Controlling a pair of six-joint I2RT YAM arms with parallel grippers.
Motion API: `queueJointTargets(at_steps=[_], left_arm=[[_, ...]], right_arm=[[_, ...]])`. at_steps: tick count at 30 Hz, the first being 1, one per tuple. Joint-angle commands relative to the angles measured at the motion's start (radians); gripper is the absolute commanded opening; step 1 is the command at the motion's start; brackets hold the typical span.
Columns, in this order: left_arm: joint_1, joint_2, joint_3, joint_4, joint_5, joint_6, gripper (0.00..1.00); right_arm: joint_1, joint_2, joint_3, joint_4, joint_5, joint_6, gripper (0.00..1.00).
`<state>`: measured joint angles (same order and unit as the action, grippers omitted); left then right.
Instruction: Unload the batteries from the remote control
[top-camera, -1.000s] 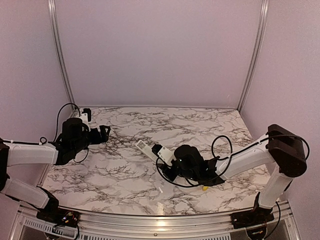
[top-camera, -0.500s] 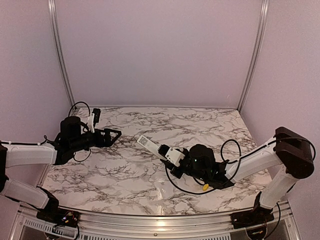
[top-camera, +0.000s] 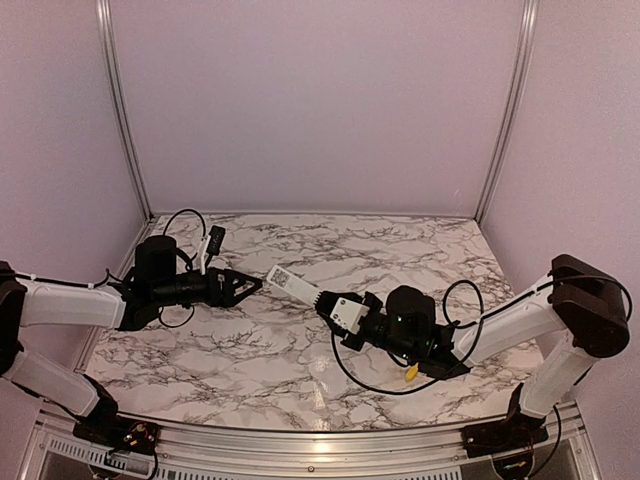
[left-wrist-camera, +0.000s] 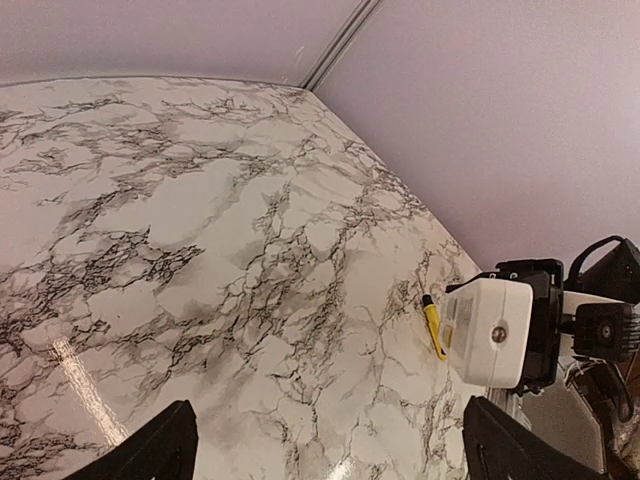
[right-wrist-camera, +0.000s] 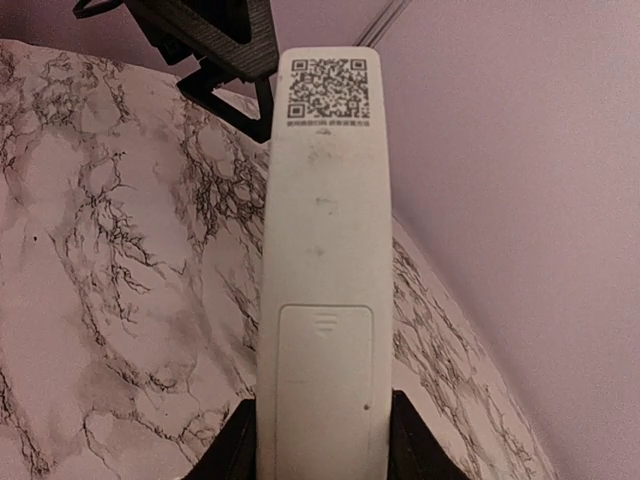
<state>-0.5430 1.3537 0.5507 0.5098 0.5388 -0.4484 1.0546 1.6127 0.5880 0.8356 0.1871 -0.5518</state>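
Holding remote control (top-camera: 293, 283) off the table (top-camera: 420, 250) in right gripper (top-camera: 326, 303), clamped by its near end between the fingers, label end projecting well ahead of the fingertips. Shows battery cover (right-wrist-camera: 325, 345) to the wrist camera, just ahead of the fingers, seated flush, not yet off. No batteries visible; judged to be under that cover. Finds left gripper (top-camera: 250, 285) spread wide, grasping nothing, pointed at the label end, near it but apart. Notes yellow screwdriver (left-wrist-camera: 433, 328) on the table, behind the right fingertips and under that wrist.

Risks, as judged:
- Levering the remote round, or out of the pinch, with any push at the far tip: long overhang, grip at one end only.
- Blocking the cover's slide: right fingers close to its near edge.
- Wasting a close: left fingers aimed at the label end, not at the cover.
- Dropping batteries onto the marble and losing them to a roll, if tipped aloft once the cover is off.
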Motion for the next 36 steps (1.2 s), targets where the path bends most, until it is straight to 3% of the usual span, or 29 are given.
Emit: queueJointTargets(at_steps=[1,13,21,36], left_arm=[[-0.046,0.028,0.054,-0.031,0.032,0.014,0.95],[-0.136,0.004,0.083,-0.061,0.050,0.076,0.95],[-0.160,0.012,0.100,-0.086,0.043,0.088,0.88],[-0.184,0.048,0.111,-0.102,0.075,0.105,0.77]], right_arm=[[-0.008,0.012,0.045,0.049,-0.034,-0.050,0.00],[-0.009,-0.015,0.076,-0.091,-0.128,-0.057,0.00],[-0.009,-0.030,0.074,-0.113,-0.218,-0.076,0.00],[-0.008,-0.023,0.084,-0.117,-0.216,-0.120,0.00]])
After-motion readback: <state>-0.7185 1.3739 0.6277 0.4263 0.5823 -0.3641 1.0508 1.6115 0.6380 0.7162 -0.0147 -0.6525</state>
